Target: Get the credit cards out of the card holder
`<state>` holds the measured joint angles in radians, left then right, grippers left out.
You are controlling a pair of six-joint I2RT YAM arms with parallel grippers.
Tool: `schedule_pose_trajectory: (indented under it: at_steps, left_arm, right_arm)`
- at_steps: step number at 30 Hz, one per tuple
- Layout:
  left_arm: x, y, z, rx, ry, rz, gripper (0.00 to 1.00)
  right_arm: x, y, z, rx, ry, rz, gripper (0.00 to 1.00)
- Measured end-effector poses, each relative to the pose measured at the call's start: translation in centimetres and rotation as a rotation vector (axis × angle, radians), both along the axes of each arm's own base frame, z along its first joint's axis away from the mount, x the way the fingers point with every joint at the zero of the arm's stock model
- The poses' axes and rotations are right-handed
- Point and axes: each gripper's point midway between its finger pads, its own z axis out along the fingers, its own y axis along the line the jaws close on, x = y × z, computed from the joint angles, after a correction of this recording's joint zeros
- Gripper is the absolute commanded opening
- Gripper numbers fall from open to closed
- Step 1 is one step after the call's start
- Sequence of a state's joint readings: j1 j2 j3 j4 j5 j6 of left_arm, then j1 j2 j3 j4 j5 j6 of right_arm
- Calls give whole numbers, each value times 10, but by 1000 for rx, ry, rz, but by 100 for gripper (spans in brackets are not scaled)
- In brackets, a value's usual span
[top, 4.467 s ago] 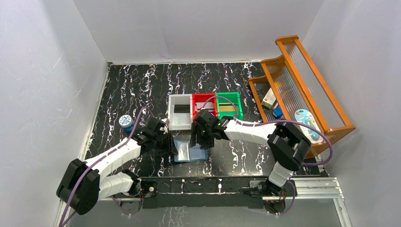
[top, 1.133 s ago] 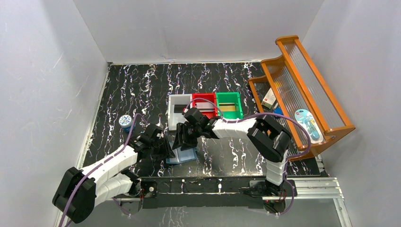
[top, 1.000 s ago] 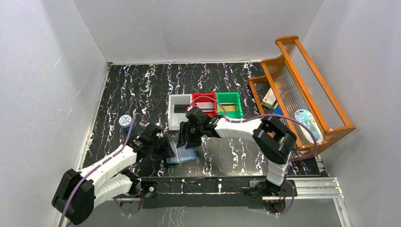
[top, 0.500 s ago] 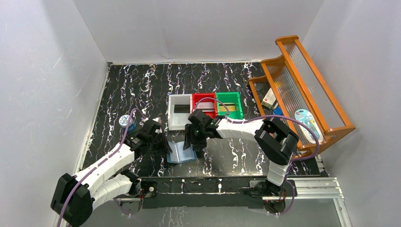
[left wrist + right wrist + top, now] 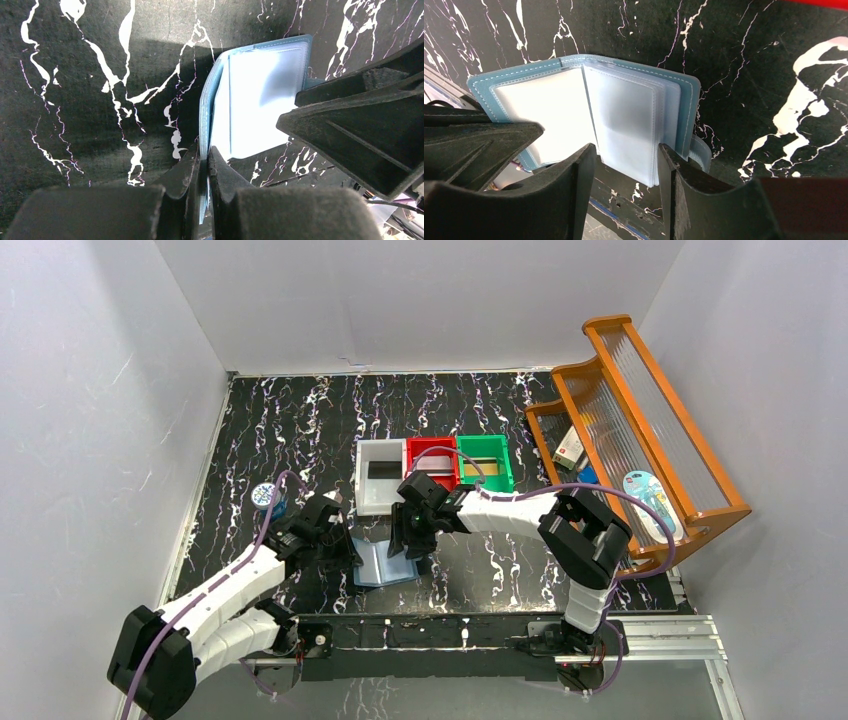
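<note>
The card holder (image 5: 634,115) lies spread open, pale inside up, on the marbled table (image 5: 300,420) near its front edge, just in front of the bins. Its clear pockets (image 5: 549,112) look empty from both wrist views, though one grey smudge on a leaf could be shadow, so it's hard to be sure.

The fresh news is that the left gripper (image 5: 204,155) has just clamped onto the teal edge of the left cover. A second ago its jaws were only closing in there. Now they're pinched tight on the cover, so the holder is pinned for whatever flipping comes next.

The right gripper (image 5: 624,160) hangs over the other half with its jaws apart. The stack of pocket leaves sits between the fingers, but it's not clear whether they're actually pressing on it.

Further out, the black card (image 5: 381,470) sits in the grey bin (image 5: 380,500), and what looks like the pale grey card (image 5: 432,468) lies in the red bin (image 5: 430,443). Going by that, the job seems mostly done. This looks like a last check through the leaves.

A few seconds back, the right gripper was already at the right half of the holder. The holder itself has also slid a touch to the left since then.
</note>
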<state>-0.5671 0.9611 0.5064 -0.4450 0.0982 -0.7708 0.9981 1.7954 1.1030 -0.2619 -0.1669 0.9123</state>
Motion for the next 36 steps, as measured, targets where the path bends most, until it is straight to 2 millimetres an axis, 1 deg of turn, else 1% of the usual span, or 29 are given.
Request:
schedule_pose_trajectory:
  at_steps: [13,18,25,31,36]
  left_arm:
    - [-2,-3,-6,-19,17,6,0]
    - [-4,-2,-12,-20,26,13,0]
    - [-6,-8,-19,-54,43,16,0]
    - [-5,-15,-23,-93,47,22,0]
    - [-3,-21,-28,-122,55,29,0]
  right_arm:
    - [-5,4,3,21,19,19,54]
    - [-6,13,8,83,22,25,54]
    - [-11,32,23,203,44,46,54]
    - [-12,40,31,252,44,67,55]
    - [-14,42,35,271,52,77,55]
